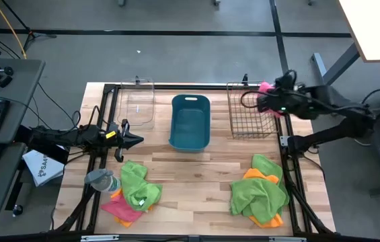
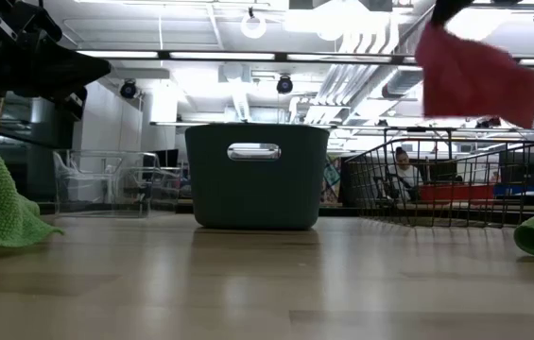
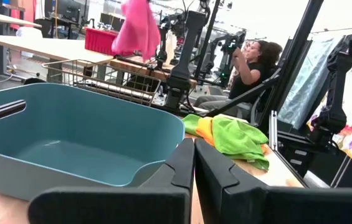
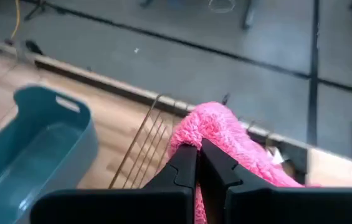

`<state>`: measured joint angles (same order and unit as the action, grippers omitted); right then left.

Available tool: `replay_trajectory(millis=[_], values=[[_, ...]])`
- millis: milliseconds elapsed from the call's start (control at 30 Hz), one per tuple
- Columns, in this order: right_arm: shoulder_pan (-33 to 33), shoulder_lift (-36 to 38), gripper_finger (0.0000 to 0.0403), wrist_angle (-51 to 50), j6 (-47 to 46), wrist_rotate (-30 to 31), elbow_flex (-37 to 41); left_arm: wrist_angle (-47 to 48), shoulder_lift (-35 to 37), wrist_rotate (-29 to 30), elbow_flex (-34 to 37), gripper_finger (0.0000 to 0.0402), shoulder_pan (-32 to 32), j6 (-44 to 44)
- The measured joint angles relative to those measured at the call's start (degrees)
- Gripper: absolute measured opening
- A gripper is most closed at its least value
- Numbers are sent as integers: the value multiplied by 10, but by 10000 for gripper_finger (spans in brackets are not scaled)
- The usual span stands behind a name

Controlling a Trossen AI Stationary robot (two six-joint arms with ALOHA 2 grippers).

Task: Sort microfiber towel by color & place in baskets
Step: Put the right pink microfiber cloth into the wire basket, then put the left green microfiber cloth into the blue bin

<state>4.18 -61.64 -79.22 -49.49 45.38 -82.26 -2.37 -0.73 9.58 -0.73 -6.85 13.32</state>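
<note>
A pink towel (image 4: 225, 140) hangs from my right gripper (image 4: 199, 160), which is shut on it above the far right part of the wire-mesh basket (image 1: 250, 111). The low view shows the pink towel (image 2: 474, 76) hanging high over the wire basket (image 2: 437, 179). The teal tub (image 1: 190, 121) stands in the middle and the clear bin (image 1: 139, 101) to its left. My left gripper (image 1: 132, 140) is shut and holds nothing, near the table's left edge, in front of the clear bin. My right gripper pinches a bunched fold of the pink towel (image 4: 191, 134) between its two fingers. The towel (image 2: 474, 76) is lifted clear of the table and hangs slack below the fingers, above the wire basket. How many layers it has, I cannot tell.
Two towel piles lie near the table's near edge: green, pink and orange on the left (image 1: 132, 188), green and orange on the right (image 1: 260, 191). A person (image 3: 250, 62) sits beyond the table. Bare wood lies between the piles and the baskets.
</note>
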Motion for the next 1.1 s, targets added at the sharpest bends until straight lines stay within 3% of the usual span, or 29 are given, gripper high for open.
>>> replay_trajectory(millis=[167,233,500,733,867,1100], values=[[70,32,0,208,90,-121,156,0,0,0,0,0,0,0],[102,34,0,243,107,-145,197,0,0,0,0,0,0,0],[196,41,0,252,73,-173,288,0,0,0,0,0,0,0],[231,39,9,270,107,-272,298,0,0,0,0,0,0,0],[248,39,60,259,136,-305,285,0,0,0,0,0,0,0],[251,39,197,233,147,-348,231,0,0,0,0,0,0,0]])
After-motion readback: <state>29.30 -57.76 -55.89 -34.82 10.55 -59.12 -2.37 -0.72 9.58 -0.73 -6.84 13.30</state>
